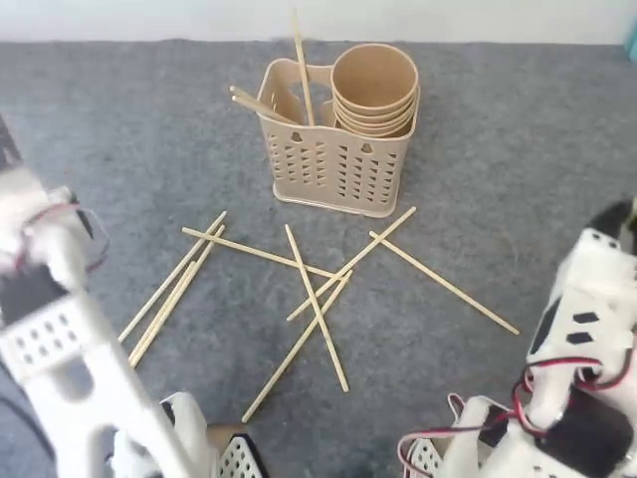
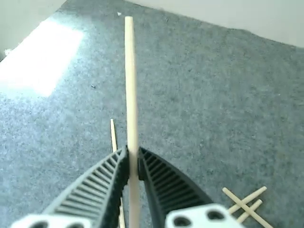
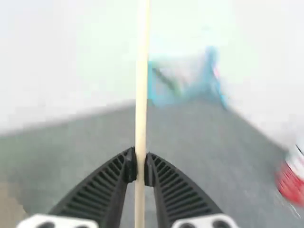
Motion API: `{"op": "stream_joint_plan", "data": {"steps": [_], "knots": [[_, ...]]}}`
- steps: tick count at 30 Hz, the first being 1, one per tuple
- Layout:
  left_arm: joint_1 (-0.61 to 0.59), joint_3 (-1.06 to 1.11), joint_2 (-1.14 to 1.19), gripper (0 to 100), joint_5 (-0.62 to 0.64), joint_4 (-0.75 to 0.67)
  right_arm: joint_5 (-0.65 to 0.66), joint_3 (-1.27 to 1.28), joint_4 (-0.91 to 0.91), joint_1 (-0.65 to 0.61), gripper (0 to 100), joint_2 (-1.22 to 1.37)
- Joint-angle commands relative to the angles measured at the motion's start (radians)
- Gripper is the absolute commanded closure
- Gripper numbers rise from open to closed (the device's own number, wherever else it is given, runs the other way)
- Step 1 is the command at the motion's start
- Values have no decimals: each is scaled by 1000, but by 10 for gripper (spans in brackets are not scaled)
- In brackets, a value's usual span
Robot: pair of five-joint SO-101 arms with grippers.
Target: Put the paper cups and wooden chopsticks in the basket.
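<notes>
High view: fixed above the near table edge, looking down and fwd over the grey carpet (image 1: pixel 518 149); basket (image 1: pixel 333 164) mid-distance, loose chopsticks (image 1: pixel 314 299) nearer, arm bases at the bottom corners.

Left wrist view: v. close behind the left gripper (image 2: pixel 133 164), aimed down along its clamped chopstick (image 2: pixel 129 85) (same carpet and loose chopsticks as overhead).

Right wrist view: close behind the right gripper (image 3: pixel 140 166), pinching a second chopstick (image 3: pixel 141 71), tilted up toward the wall; carpet shared w/ the others.
</notes>
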Motion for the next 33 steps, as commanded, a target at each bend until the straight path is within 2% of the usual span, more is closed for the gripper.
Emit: {"op": "stream_joint_plan", "data": {"steps": [1,7,14,19,28,33], "knots": [[8,134,-195,988,9,-26,-40,-58,-179,-134,991,1],[9,403,-388,988,149,-98,-41,-54,-325,-308,991,10],[9,509,-569,988,269,-133,-34,-49,-518,-539,989,13],[6,674,-678,988,370,-288,-32,12,-780,-647,989,91],[8,912,-919,988,381,-451,-32,15,-1113,-816,989,386],[9,969,-1043,988,379,-431,-32,15,-1303,-891,989,558]]}}
